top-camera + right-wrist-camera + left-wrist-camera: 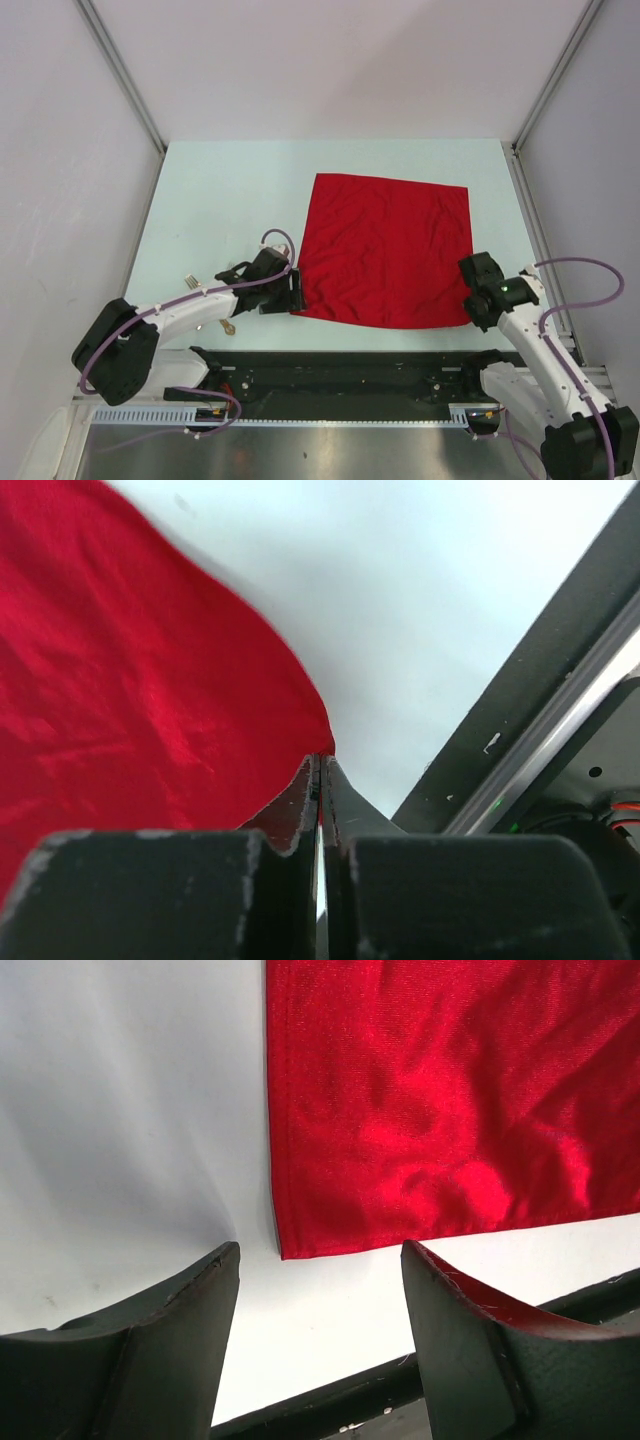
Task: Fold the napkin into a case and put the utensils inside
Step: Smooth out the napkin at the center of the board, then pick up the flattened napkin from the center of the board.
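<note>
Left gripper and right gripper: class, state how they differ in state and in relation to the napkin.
The left gripper is open; the right gripper is shut. The left gripper holds nothing, with the near left corner of the napkin lying just ahead of it; the right gripper appears to pinch the napkin's near right corner. Both sit low at the napkin's near edge.

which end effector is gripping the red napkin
The right end effector, pinching the shiny red cloth napkin's near corner; the left end effector is open.
</note>
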`<state>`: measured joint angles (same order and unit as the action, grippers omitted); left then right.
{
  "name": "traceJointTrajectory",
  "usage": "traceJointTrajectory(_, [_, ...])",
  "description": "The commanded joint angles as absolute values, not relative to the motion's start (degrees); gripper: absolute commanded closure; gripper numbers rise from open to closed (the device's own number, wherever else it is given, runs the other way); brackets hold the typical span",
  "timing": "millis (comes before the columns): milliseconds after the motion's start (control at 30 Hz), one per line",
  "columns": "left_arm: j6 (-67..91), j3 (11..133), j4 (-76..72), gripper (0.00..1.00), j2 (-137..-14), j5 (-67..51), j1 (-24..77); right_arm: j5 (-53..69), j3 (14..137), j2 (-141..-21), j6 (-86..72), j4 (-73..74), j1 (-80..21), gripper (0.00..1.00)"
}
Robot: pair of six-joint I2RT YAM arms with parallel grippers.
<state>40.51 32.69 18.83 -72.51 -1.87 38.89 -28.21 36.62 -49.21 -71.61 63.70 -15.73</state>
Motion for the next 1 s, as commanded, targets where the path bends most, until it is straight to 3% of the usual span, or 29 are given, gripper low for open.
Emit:
traceJointTrajectory(0, [40.7, 34.0, 19.5, 0.29, -72.8, -2.8, 38.9, -32.9, 37.6, -47.3, -75.8, 67.0, -13.3, 0.94])
traceJointTrajectory(133, [40.8, 33.8, 19.8, 0.28, -72.5, -3.6, 38.9, -37.4, 40.1, -46.5, -78.7, 72.2, -13.1, 0.55])
traceJointTrajectory(200, [41.0, 33.8, 19.8, 0.26, -72.4, -4.2, 38.9, -36.0, 39.6, -46.3, -79.0, 71.9, -13.0, 0.5])
traceJointTrajectory(233, [41.3, 33.9, 19.6, 0.26, -72.6, -4.6, 39.0, -34.7, 39.7, -46.3, -78.7, 71.1, -13.0, 0.4])
traceJointTrajectory(433, [40.3, 34.5, 19.2, 0.33, -72.8, -5.3, 39.0, -29.2, 38.2, -48.0, -65.8, 57.1, -12.9, 0.43])
traceJointTrajectory(567, [40.4, 35.2, 21.4, 0.3, -75.0, -6.2, 39.0, -30.0, 38.3, -51.7, -69.3, 60.6, -13.0, 0.42])
traceJointTrajectory(967, [45.7, 33.3, 18.9, 0.49, -78.2, -2.7, 40.3, -33.7, 37.8, -53.8, -76.9, 64.2, -12.4, 0.47])
